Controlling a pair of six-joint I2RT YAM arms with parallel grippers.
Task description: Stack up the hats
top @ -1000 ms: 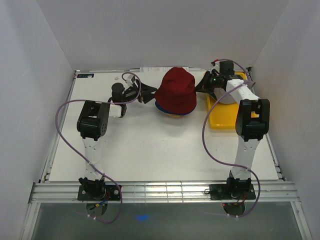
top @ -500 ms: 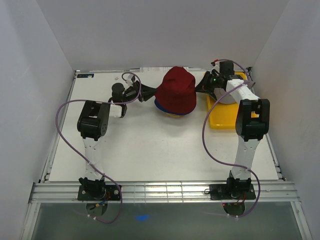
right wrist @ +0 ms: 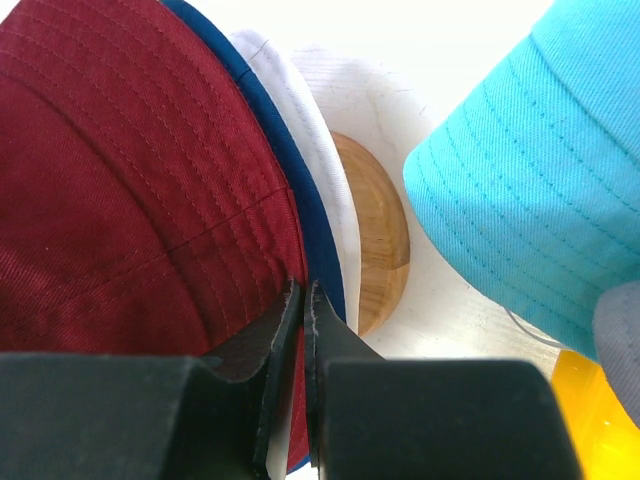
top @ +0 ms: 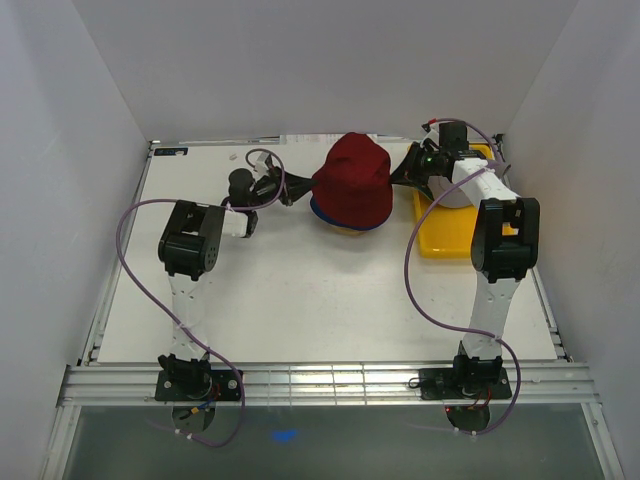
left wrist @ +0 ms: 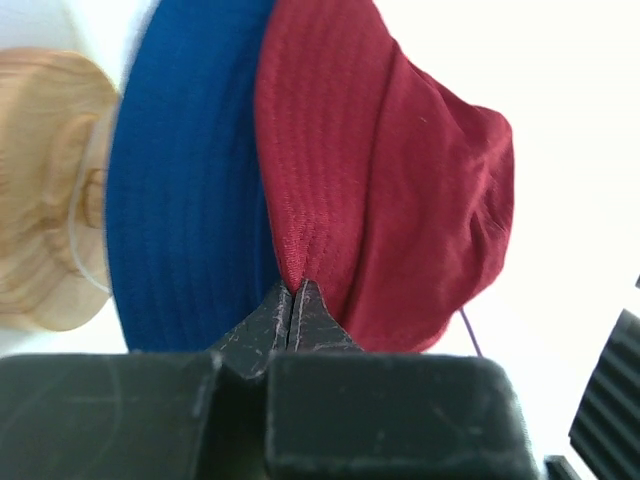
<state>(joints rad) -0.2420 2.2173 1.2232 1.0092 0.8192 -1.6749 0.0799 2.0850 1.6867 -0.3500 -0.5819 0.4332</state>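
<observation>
A dark red hat [top: 352,180] sits on top of a royal blue hat [top: 322,213] at the back middle of the table. In the left wrist view the red hat [left wrist: 380,180] lies over the blue hat [left wrist: 190,200]. My left gripper [top: 296,190] is at its left side, shut [left wrist: 290,290] on the edge of the red brim. My right gripper [top: 398,175] is at the hat's right side, shut [right wrist: 303,290] on the red brim [right wrist: 120,180]. Beneath it the blue brim [right wrist: 300,190] and a whitish fabric layer [right wrist: 300,110] show. A teal hat [right wrist: 530,170] lies to the right.
The stack rests on a wooden mushroom-shaped stand [left wrist: 50,190], whose base also shows in the right wrist view [right wrist: 375,230]. A yellow tray [top: 445,240] lies at the back right, partly under my right arm, with a grey rounded shape [top: 452,196] on it. White walls enclose the table.
My left gripper has moved slightly right to the red hat and its fingers have closed on the brim. The right gripper and the hats have stayed put.
</observation>
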